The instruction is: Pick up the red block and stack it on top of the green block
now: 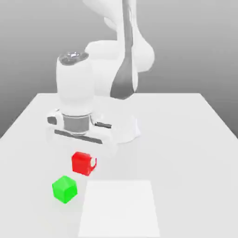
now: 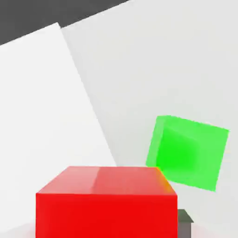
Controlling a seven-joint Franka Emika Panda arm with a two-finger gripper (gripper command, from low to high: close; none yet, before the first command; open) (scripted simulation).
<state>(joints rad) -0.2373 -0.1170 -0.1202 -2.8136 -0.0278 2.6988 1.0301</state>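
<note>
1 red blk (image 1: 82, 163), 1 grn blk (image 1: 64, 189)

The red block (image 2: 107, 214) and green block (image 2: 188, 153) look smooth.

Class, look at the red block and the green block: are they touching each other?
Apart. The exterior view shows a strip of pale tabletop between the red block and the green block.
</note>
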